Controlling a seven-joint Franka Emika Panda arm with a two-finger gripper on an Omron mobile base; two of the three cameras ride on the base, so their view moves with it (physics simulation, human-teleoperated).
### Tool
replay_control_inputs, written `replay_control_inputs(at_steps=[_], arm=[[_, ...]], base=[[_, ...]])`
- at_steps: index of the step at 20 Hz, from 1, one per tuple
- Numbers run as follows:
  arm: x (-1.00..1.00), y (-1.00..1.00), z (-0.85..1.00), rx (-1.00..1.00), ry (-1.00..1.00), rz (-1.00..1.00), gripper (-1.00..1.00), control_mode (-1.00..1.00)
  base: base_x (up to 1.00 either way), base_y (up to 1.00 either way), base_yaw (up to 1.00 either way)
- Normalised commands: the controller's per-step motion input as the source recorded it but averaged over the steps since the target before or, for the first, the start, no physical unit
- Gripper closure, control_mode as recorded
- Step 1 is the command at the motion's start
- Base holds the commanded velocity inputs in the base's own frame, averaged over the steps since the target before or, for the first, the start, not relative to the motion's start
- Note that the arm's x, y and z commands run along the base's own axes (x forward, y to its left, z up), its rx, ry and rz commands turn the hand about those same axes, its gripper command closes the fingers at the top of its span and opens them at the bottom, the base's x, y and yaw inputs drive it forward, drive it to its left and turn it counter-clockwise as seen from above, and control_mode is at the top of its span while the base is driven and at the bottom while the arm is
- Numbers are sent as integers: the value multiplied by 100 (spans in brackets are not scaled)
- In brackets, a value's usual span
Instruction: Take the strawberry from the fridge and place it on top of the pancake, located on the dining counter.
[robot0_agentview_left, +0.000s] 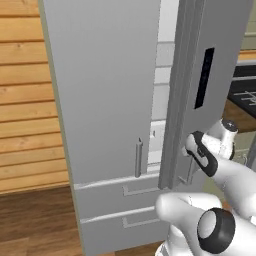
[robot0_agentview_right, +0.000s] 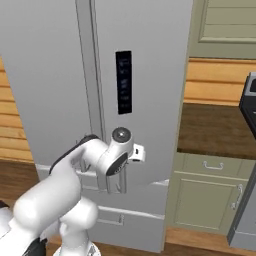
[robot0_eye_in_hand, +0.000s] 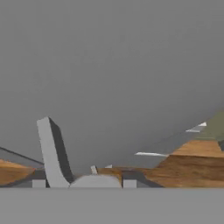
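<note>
Glossy white arm, dark joints

Narrow gap — right door ajar

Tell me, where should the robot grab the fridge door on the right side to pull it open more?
Best by the upright bar handle near the bottom of the right fridge door, coming straight at the door's front. The bar stands off the flat face, so fingers could close around it. The door is already ajar, showing white shelves in the gap.
</note>
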Motion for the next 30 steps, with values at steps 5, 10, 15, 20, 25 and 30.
replay_control_inputs(at_steps=[5,10,15,20,25,30], arm=[[-95,-83,-5,2,0,0,100,-100],[-39,-49,0,8,0,2,100,-100],[-27,-3,5,0,-8,9,-100,-100],[-43,-11,40,0,-1,1,-100,-100],[-34,5,95,-22,9,1,-100,-100],[-66,52,100,-29,3,-2,-100,-100]], base=[[0,0,0],[0,0,0],[0,0,0],[0,0,0],[0,0,0],[0,0,0]])
